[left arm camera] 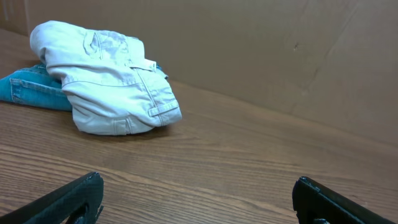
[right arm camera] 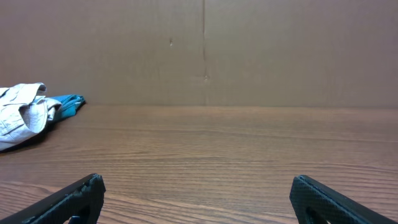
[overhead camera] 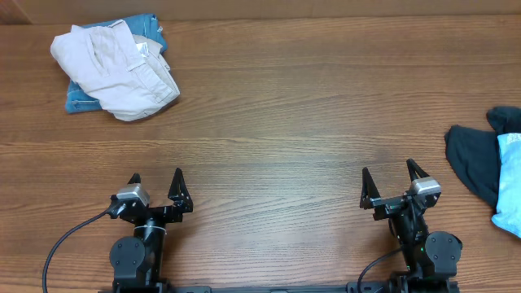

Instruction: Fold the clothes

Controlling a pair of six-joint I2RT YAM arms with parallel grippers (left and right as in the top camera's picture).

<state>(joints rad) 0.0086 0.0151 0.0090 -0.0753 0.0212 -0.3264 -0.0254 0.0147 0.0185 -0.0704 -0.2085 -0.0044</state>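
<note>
The sky-blue T-shirt (overhead camera: pixel 510 183) lies bunched at the right edge of the overhead frame, partly cut off, overlapping a dark navy garment (overhead camera: pixel 472 161) on the tabletop (overhead camera: pixel 285 122). Given that overlap, a pinch there could well gather navy cloth too, or drag both. The shirt's edges cannot be made out, so a wrong fold line is likely. It lies to the right of the right arm (overhead camera: pixel 417 216), clear of its released, empty jaws. The left arm (overhead camera: pixel 145 218), lower left, also has released jaws and is well apart from it
</note>
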